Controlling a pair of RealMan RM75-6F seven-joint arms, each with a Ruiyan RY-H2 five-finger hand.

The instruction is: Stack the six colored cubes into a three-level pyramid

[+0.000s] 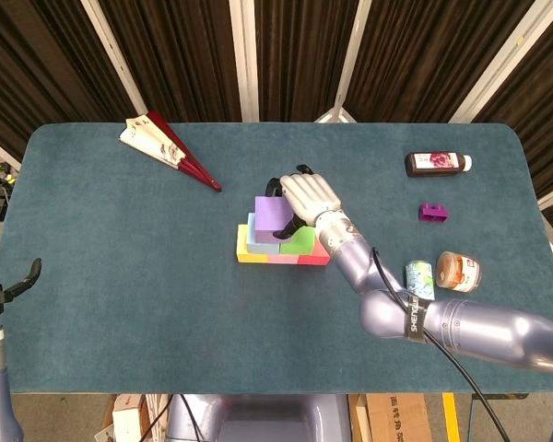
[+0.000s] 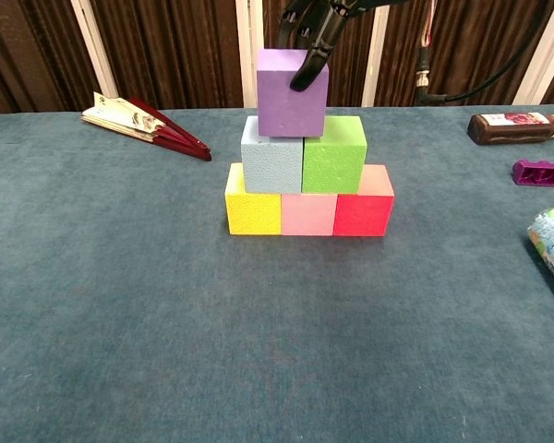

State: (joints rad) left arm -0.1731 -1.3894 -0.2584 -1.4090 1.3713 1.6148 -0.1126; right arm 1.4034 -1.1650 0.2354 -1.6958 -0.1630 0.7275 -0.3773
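The right hand (image 1: 309, 195) grips the purple cube (image 2: 293, 79) atop the blue cube (image 2: 271, 153) and green cube (image 2: 333, 153), apparently to centre it as the apex.

Cubes: purple cube (image 2: 292, 92) on top, grey-blue cube (image 2: 271, 154), green cube (image 2: 334, 154), yellow cube (image 2: 253, 199), pink cube (image 2: 307, 214), red cube (image 2: 362, 209). Teal table (image 2: 120, 305). Dark red folded fan (image 2: 148, 120). Small purple brick (image 2: 538, 172).

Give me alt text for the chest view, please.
The right hand holds a purple cube atop a blue cube and green cube, above yellow, pink and red cubes on a teal table.
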